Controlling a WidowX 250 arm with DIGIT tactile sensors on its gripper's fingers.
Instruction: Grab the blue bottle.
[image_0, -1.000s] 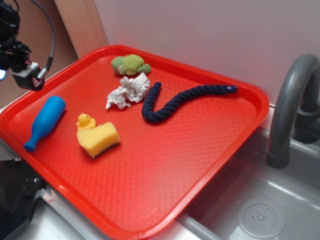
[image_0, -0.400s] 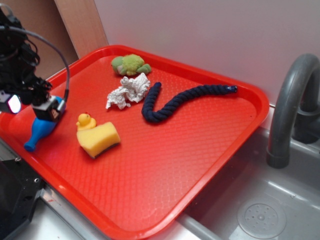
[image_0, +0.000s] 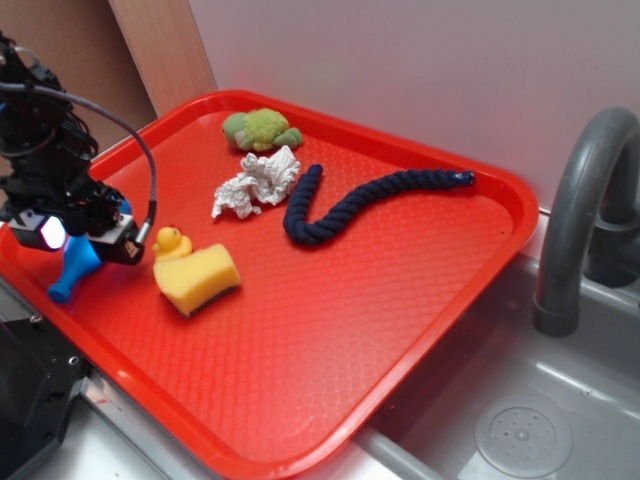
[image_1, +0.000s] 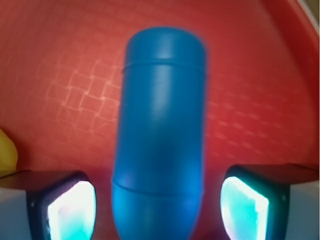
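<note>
The blue bottle lies on the red tray near its left edge, neck toward the front. Only its neck end shows in the exterior view; the arm covers the body. In the wrist view the bottle fills the middle, lying lengthwise. My gripper is low over the bottle's body. It is open, with a fingertip on each side of the bottle and a gap between each pad and the plastic. My gripper straddles it.
A yellow sponge and a yellow duck sit just right of the gripper. A crumpled white paper, a green plush toy and a dark navy rope lie farther back. A grey faucet and sink are at the right.
My gripper has come down from above the tray's left rim onto the bottle and now straddles its body. The bottle has not moved.
</note>
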